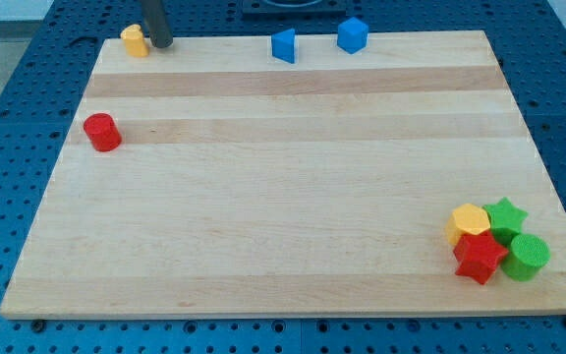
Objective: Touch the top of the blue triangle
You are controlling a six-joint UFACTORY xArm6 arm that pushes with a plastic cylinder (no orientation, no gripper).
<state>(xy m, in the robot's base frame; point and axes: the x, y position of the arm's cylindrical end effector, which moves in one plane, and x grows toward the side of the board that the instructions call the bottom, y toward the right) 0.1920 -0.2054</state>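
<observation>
The blue triangle (283, 45) sits near the top edge of the wooden board (293, 197), a little left of centre. A blue cube (353, 35) lies just to its right. My tip (161, 44) is at the view's top left, right beside a yellow block (135, 41), and well to the left of the blue triangle. Nothing touches the blue triangle.
A red cylinder (101, 132) stands near the left edge. At the bottom right lies a cluster: a yellow hexagon (469, 220), a green star (506, 216), a red star (480, 257) and a green cylinder (529, 257). Blue pegboard surrounds the board.
</observation>
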